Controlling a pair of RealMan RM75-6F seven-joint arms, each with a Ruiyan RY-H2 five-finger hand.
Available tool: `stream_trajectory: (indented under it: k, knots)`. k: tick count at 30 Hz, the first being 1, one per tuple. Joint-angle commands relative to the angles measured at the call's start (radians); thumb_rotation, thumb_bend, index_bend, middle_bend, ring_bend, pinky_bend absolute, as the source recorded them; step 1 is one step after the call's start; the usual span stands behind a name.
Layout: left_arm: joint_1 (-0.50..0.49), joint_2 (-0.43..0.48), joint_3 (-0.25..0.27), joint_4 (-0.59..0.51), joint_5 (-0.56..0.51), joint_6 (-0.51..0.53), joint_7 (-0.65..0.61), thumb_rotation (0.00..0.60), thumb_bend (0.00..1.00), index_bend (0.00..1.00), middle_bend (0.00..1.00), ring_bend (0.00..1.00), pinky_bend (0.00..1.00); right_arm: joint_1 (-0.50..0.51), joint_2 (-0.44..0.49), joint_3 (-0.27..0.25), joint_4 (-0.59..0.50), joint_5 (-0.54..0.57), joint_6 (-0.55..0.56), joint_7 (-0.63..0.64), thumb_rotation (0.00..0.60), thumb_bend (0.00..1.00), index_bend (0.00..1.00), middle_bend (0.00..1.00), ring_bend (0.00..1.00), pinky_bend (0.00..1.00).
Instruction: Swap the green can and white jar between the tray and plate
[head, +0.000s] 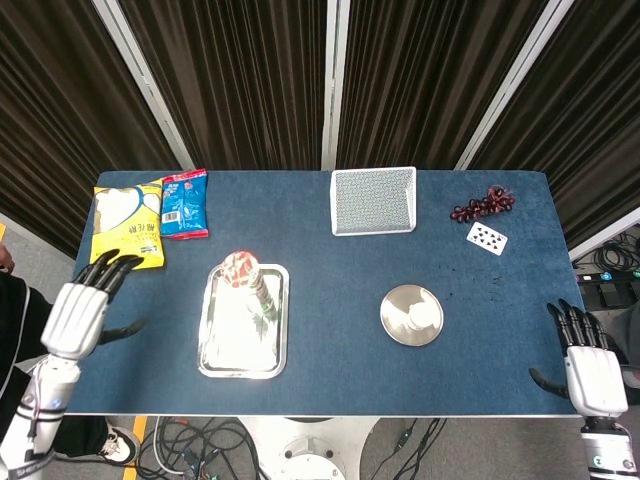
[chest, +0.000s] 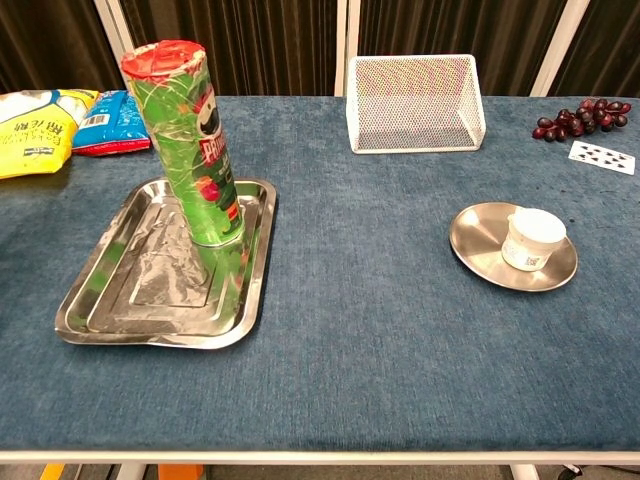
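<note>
The tall green can (chest: 187, 140) with a red lid stands upright at the right side of the steel tray (chest: 110, 305); from above the green can (head: 250, 283) shows on the tray (head: 222, 350). The small white jar (chest: 534, 239) sits on the round metal plate (chest: 478, 235), with the white jar (head: 421, 317) and plate (head: 395, 312) right of centre in the head view. My left hand (head: 84, 310) hovers open over the table's left edge, left of the tray. Off the table's right front corner, my right hand (head: 588, 365) is open. Neither hand shows in the chest view.
A white mesh basket (head: 373, 200) stands at the back centre. At the back left lie a yellow snack bag (head: 125, 228) and a blue packet (head: 184, 203). Grapes (head: 483, 205) and a playing card (head: 487, 237) lie at the back right.
</note>
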Motion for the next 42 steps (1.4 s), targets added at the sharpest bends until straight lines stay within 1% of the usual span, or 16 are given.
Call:
stream_trajectory:
  k: [1, 5, 10, 13, 23, 28, 30, 35, 38, 42]
  knots:
    - [-0.098, 0.043, -0.062, -0.053, -0.040, -0.115, -0.032, 0.600, 0.06, 0.11, 0.13, 0.08, 0.28, 0.000, 0.001, 0.004, 0.003, 0.012, -0.006, 0.005, 0.600, 0.08, 0.00, 0.00, 0.00, 0.00]
    - [-0.190, 0.055, -0.085, -0.070, -0.050, -0.229, -0.061, 0.600, 0.05, 0.08, 0.07, 0.07, 0.28, 0.005, -0.004, 0.005, 0.010, 0.021, -0.019, 0.003, 0.600, 0.08, 0.00, 0.00, 0.00, 0.00]
    - [-0.296, 0.036, -0.093, -0.072, -0.057, -0.357, -0.060, 0.600, 0.05, 0.08, 0.07, 0.05, 0.28, 0.009, -0.015, 0.005, 0.033, 0.039, -0.043, 0.020, 0.600, 0.08, 0.00, 0.00, 0.00, 0.00]
    - [-0.346, 0.020, -0.098, -0.060, -0.068, -0.409, -0.040, 0.600, 0.05, 0.08, 0.07, 0.05, 0.28, 0.010, -0.020, 0.005, 0.048, 0.043, -0.049, 0.033, 0.600, 0.08, 0.00, 0.00, 0.00, 0.00]
    - [-0.443, -0.026, -0.091, -0.008, -0.130, -0.513, -0.031, 0.600, 0.05, 0.09, 0.08, 0.04, 0.26, 0.008, -0.025, 0.009, 0.080, 0.061, -0.061, 0.066, 0.600, 0.08, 0.00, 0.00, 0.00, 0.00]
    - [-0.479, -0.029, -0.082, 0.014, -0.160, -0.558, -0.023, 0.600, 0.06, 0.14, 0.11, 0.04, 0.27, 0.009, -0.027, 0.011, 0.085, 0.061, -0.061, 0.076, 0.600, 0.08, 0.00, 0.00, 0.00, 0.00]
    - [-0.485, -0.031, -0.077, 0.018, -0.170, -0.564, -0.016, 0.600, 0.08, 0.17, 0.13, 0.05, 0.28, 0.008, -0.027, 0.012, 0.087, 0.061, -0.061, 0.080, 0.600, 0.08, 0.00, 0.00, 0.00, 0.00]
    - [-0.498, -0.043, -0.068, 0.025, -0.179, -0.557, 0.005, 0.600, 0.14, 0.24, 0.22, 0.16, 0.42, 0.006, -0.026, 0.012, 0.092, 0.063, -0.061, 0.090, 0.600, 0.08, 0.00, 0.00, 0.00, 0.00]
    - [-0.506, -0.053, -0.066, 0.037, -0.181, -0.545, 0.036, 0.600, 0.18, 0.28, 0.26, 0.21, 0.48, 0.006, -0.026, 0.013, 0.094, 0.066, -0.063, 0.092, 0.600, 0.08, 0.00, 0.00, 0.00, 0.00]
    - [-0.517, -0.062, -0.066, 0.041, -0.198, -0.543, 0.054, 0.600, 0.22, 0.34, 0.29, 0.25, 0.56, 0.007, -0.028, 0.012, 0.097, 0.067, -0.066, 0.094, 0.600, 0.08, 0.00, 0.00, 0.00, 0.00]
